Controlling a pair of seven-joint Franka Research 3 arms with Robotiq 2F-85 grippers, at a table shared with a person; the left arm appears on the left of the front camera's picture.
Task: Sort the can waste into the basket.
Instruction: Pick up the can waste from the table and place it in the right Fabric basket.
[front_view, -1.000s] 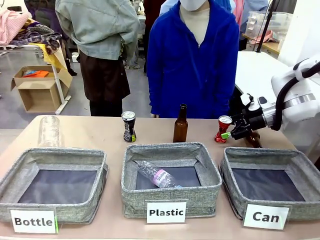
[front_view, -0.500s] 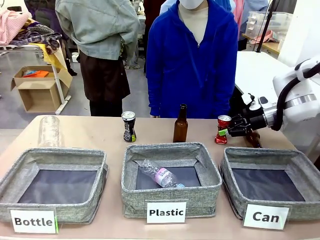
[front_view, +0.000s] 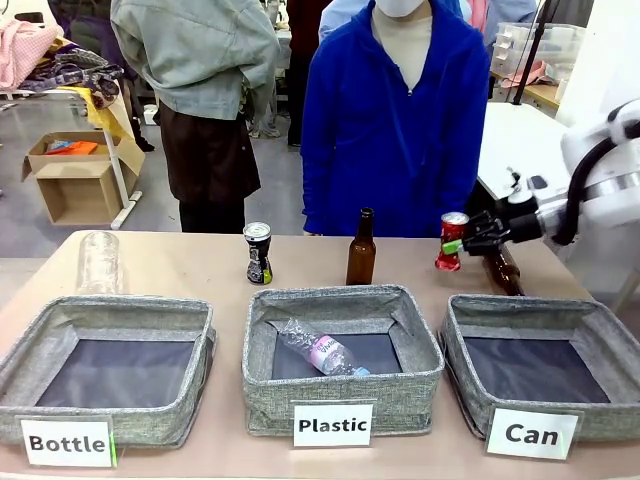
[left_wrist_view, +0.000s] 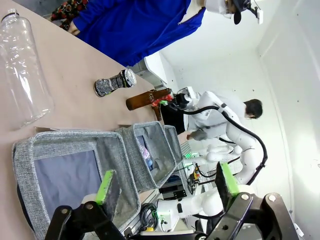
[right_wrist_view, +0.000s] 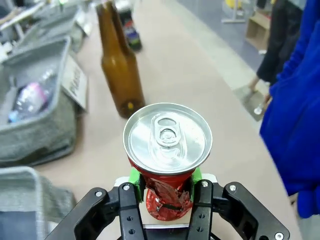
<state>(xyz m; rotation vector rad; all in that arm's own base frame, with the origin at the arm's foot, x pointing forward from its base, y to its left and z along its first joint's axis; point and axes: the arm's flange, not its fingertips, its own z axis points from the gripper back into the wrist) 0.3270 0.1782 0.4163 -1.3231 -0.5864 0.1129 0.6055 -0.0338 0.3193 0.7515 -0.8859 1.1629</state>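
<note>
Right pincer (front_view: 456, 246) is clamped on the dented red can (front_view: 453, 238), green pads on its lower body, can upright with the silver top facing the wrist camera. It sits past the far left corner of the Can basket (front_view: 600, 424), not inside it. Black can (front_view: 258, 252) stands on the surface (front_view: 180, 265) behind the Plastic bin (front_view: 400, 400); left pincer (left_wrist_view: 167, 182) is spread wide, gripping nothing.
</note>
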